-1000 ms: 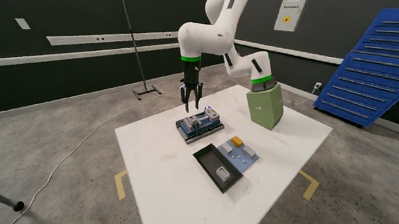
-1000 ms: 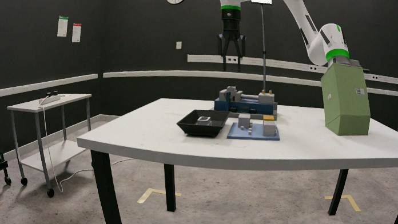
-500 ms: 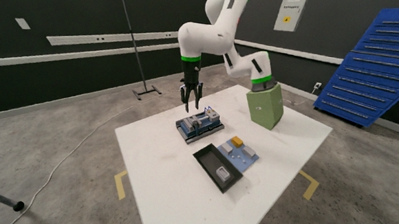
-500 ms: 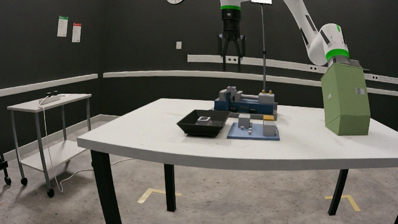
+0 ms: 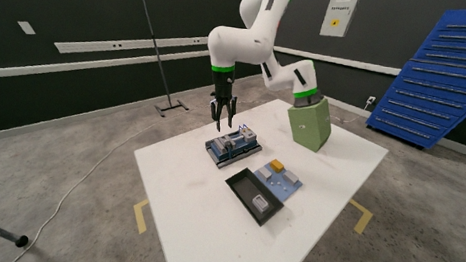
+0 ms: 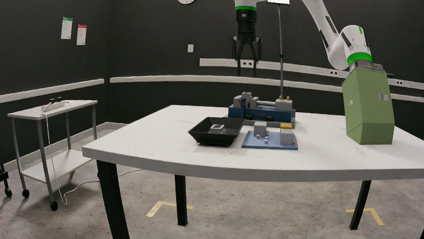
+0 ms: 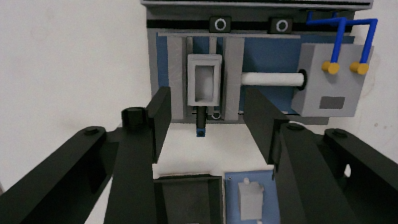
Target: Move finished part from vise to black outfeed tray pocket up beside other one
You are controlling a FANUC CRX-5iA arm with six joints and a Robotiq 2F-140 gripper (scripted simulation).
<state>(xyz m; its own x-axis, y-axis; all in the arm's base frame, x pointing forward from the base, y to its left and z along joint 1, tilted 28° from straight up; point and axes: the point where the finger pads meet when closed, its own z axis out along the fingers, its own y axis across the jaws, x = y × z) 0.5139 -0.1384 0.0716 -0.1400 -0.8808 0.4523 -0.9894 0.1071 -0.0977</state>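
Note:
The finished part (image 7: 204, 86), a grey block with a pocket on top, sits clamped between the grey jaws of the blue vise (image 5: 236, 145). It also shows in the exterior view (image 6: 246, 98). My gripper (image 5: 223, 126) hangs well above the vise, part open and empty; it shows in the exterior view (image 6: 247, 73) and in the wrist view (image 7: 207, 125). The black outfeed tray (image 5: 253, 195) holds one pocketed block (image 5: 260, 203) near its front end; the tray also shows in the exterior view (image 6: 217, 129).
A blue plate (image 5: 278, 179) beside the tray carries two upright plain grey blocks (image 5: 264, 173) (image 5: 291, 177) and a yellow block (image 5: 277, 165). The arm's green base (image 5: 309, 127) stands behind on the table. A grey actuator box (image 7: 332, 80) with blue tubing sits at the vise's end.

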